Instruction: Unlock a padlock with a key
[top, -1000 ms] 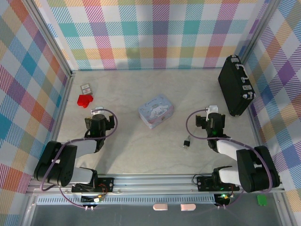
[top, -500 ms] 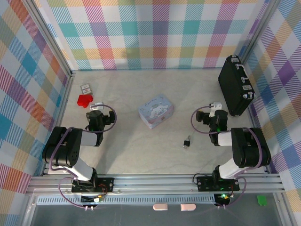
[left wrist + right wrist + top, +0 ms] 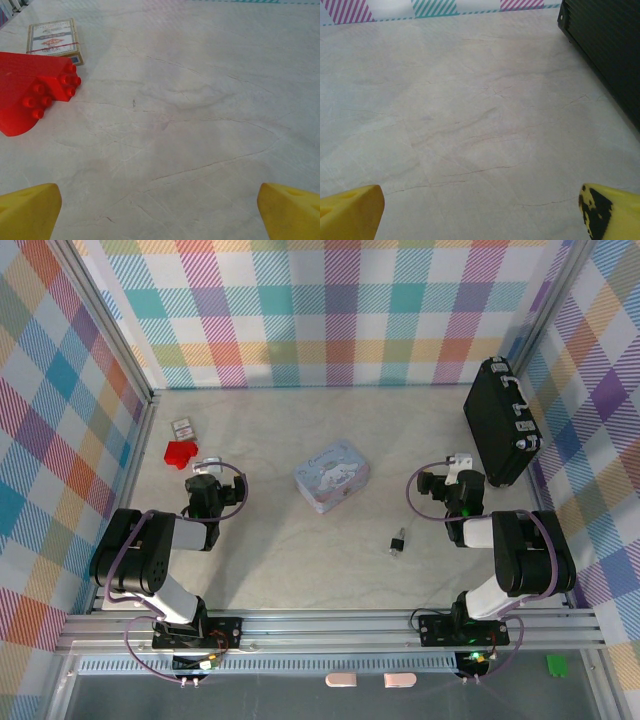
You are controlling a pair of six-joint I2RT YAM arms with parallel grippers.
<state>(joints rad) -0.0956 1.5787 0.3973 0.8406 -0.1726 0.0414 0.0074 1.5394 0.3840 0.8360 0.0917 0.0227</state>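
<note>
1. Padlock (image 3: 398, 541) lies on the table (image 3: 300, 555), lower centre-right of the overhead view, apart from both grippers.
2. Left gripper (image 3: 159, 212): jaws wide apart, empty; red block (image 3: 30, 92) upper left.
3. Right gripper (image 3: 481, 210): jaws wide apart, empty; black case (image 3: 605, 45) upper right.

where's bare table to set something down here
Bare: the far strip along the back wall, and between the tin and the black case. Crowded: the left corner, red block beside card box; the padlock lies toward the front.
</note>
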